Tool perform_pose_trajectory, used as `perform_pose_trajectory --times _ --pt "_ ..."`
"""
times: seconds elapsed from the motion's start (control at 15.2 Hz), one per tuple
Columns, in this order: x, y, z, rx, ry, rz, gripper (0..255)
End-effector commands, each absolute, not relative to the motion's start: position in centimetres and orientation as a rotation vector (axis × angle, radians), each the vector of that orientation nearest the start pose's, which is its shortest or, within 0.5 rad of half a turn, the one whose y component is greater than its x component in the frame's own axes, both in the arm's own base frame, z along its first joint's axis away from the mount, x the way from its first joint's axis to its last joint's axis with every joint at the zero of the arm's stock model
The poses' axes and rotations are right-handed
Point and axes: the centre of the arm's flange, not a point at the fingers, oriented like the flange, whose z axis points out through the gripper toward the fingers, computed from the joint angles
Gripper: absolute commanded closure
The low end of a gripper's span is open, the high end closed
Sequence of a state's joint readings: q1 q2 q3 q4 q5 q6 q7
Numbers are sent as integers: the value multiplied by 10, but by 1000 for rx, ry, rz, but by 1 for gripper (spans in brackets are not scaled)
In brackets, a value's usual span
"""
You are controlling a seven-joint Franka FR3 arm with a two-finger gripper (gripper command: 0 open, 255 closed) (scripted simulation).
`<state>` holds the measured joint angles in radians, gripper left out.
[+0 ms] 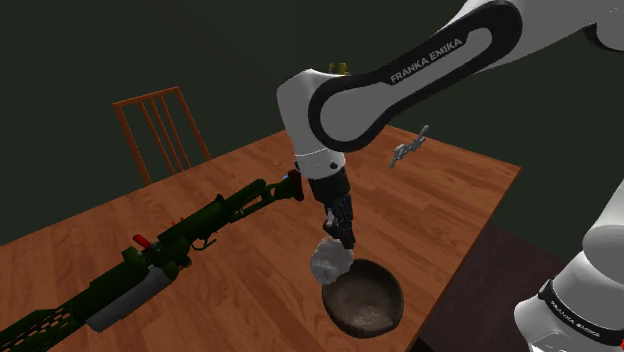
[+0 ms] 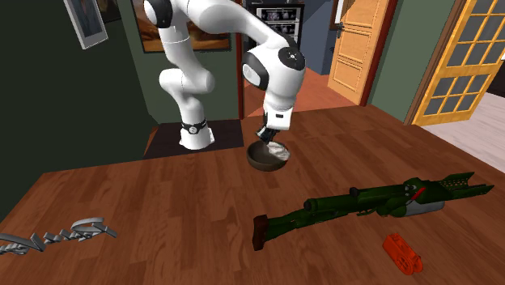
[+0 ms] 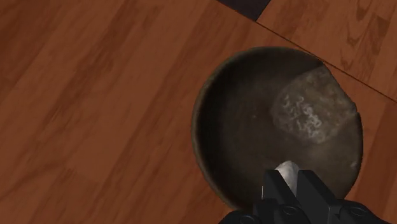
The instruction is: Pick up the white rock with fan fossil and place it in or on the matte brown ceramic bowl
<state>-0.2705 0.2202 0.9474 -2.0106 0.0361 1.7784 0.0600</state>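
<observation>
A white robot arm point(image 1: 400, 75) leans over a wooden table point(image 1: 250, 290), its black gripper point(image 1: 343, 232) pointing down. The two fingers point(image 3: 273, 186) are nearly together, clamped on a small pale grey-white rock point(image 1: 330, 261), whose tip shows between them in the wrist view point(image 3: 287, 170). The rock hangs in the air just above a dark brown bowl point(image 1: 352, 300), over the inside of the bowl close to its rim, not touching it. The bowl sits on the table near the edge closest to the arm's stand; its inside is dull and dark with a paler mottled patch point(image 3: 312, 111). A long green rifle-shaped object point(image 1: 180, 245) lies across the table, well apart from the bowl. A small grey metal object point(image 1: 408, 148) rests near the far edge, and a wooden chair point(image 1: 160, 125) stands behind the table. From the second exterior view, a small red object point(image 2: 403, 253) lies near the rifle shape.
</observation>
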Motion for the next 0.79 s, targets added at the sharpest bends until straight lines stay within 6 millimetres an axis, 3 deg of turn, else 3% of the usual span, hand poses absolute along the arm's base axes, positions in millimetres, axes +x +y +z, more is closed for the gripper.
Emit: perform_pose_trajectory --times 0.0,0.4,0.73 --pt "394 328 365 -2863 -920 634 255" --pt "321 320 365 -2863 -920 634 255" --pt "321 320 339 -2863 -920 634 255"
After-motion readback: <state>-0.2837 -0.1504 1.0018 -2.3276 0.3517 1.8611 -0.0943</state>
